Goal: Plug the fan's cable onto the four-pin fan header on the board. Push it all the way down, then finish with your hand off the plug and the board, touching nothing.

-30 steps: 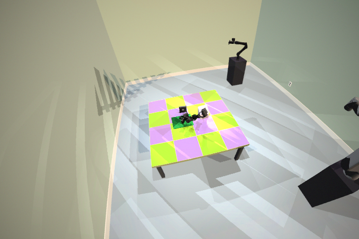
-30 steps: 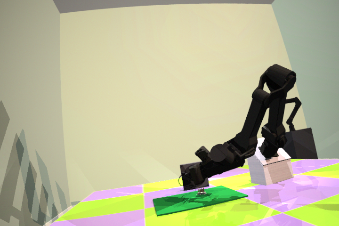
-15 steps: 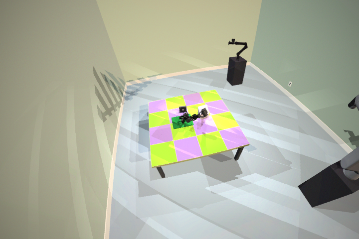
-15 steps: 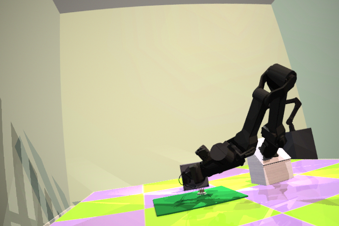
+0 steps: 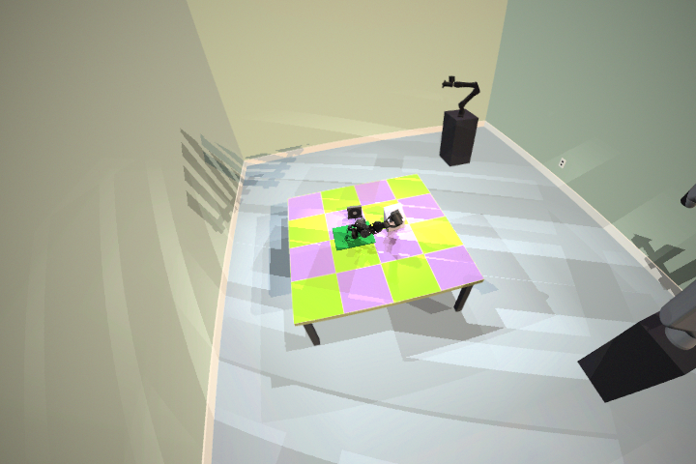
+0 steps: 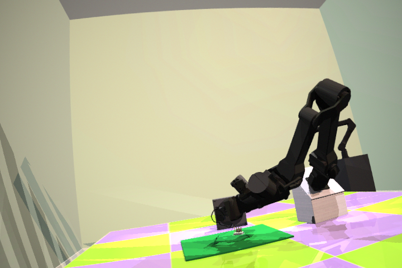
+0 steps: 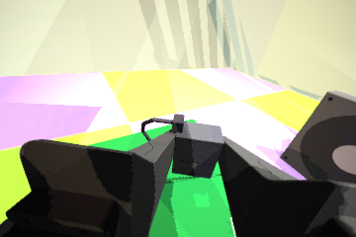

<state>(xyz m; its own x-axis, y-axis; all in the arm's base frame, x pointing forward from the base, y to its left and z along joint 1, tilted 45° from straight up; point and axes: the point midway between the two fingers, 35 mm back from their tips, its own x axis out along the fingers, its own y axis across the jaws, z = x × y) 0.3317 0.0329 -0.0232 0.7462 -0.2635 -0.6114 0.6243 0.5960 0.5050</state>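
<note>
Exterior view, from where I stand: one board (image 5: 340,241) (image 6: 195,249) (image 7: 178,202), green, flat on the checkered table (image 5: 360,284) (image 6: 138,242) (image 7: 141,89). One pin header (image 6: 238,233), pale, pins upright, visibly unplugged. One fan (image 5: 354,212) (image 6: 218,223) (image 7: 311,130), dark and square, standing by the board's edge. One plug (image 7: 198,148), dark and blocky, clamped in the gripper (image 5: 354,232) (image 6: 234,218) (image 7: 197,137), above the board; its thin cable (image 6: 211,216) (image 7: 143,127) loops out past the fingers.

Hazards, in my judgement: a tilted plug, lowered as it is, could catch the pins on one side and bend them or jam. The gripper's bulk may hide the header from its own camera, inviting a missed row. The cable loop could snag or slip beneath the plug; pushing hard off-centre might twist it in the grip or shove the board.

Pose: arm (image 5: 379,226) (image 6: 296,154) raised at the elbow, forearm sloping down, wrist low and reaching outward rather than straight down. Jaws: partly open, closed firmly against the plug's two sides.
</note>
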